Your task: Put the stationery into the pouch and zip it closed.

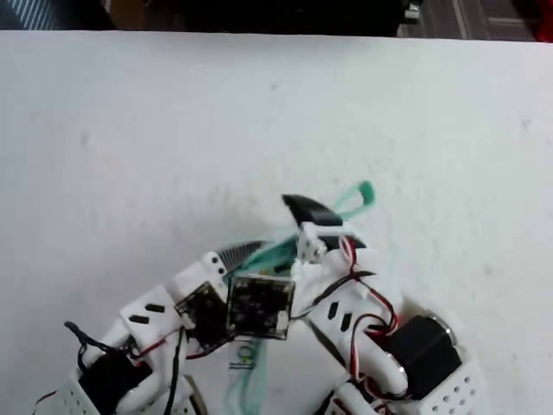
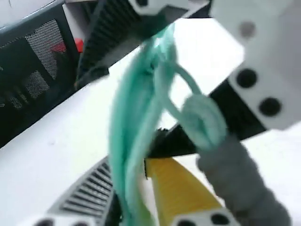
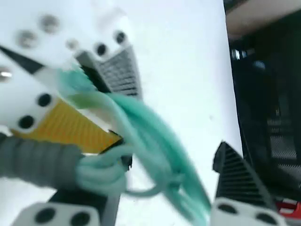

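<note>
A teal pouch (image 1: 263, 253) hangs lifted between my two arms near the table's front middle, and more of it (image 1: 239, 379) shows under the arms. In the left wrist view the pouch (image 2: 129, 141) runs edge-on between a grey ribbed finger and a yellow one. My left gripper (image 1: 244, 256) is shut on the pouch's edge. My right gripper (image 1: 308, 223) sits just right of it, open around the pouch's teal cord; its loop (image 1: 361, 195) sticks out past the black finger (image 1: 302, 207). In the right wrist view teal folds (image 3: 155, 146) cross beside a yellow pad (image 3: 66, 127). No loose stationery is visible.
The white table (image 1: 173, 130) stretches open behind and to both sides of the arms. Its far edge meets a dark floor (image 1: 259, 13). Dark mesh furniture (image 2: 28, 70) stands beyond the table's side.
</note>
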Motion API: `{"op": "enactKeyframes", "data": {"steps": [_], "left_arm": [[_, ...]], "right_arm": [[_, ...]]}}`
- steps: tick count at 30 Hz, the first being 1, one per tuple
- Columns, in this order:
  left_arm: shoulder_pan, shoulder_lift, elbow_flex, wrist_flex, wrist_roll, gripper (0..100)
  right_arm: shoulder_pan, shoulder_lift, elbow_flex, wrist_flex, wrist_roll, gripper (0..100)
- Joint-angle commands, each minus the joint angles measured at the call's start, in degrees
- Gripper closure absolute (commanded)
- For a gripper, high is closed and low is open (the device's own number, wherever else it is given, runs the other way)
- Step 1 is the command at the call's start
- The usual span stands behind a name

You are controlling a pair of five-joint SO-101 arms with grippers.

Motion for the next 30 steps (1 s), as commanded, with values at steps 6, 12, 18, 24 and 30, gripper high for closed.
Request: {"op": "enactKeyframes", "data": {"steps": [6, 12, 18, 24, 30], "left_arm": [[-9.01, -0.75, 4.57, -8.79, 0.79, 98], [-12.53, -0.75, 4.75, -9.41, 0.79, 98], [-17.98, -0.75, 9.14, -17.23, 11.52, 98], [-18.33, -0.75, 14.51, -24.88, 17.41, 98], [-18.33, -0.75, 14.68, -24.97, 18.55, 98]], "right_arm": [[5.14, 0.48, 0.09, -8.57, -2.37, 73.3], [10.24, 0.57, 2.02, -13.05, -1.85, 73.3], [18.51, 0.57, 2.02, -20.44, -4.31, 75.0], [13.49, 0.48, 1.85, -19.21, -18.99, 93.3], [4.26, 0.48, 1.85, -14.29, -23.91, 90.6]]}}
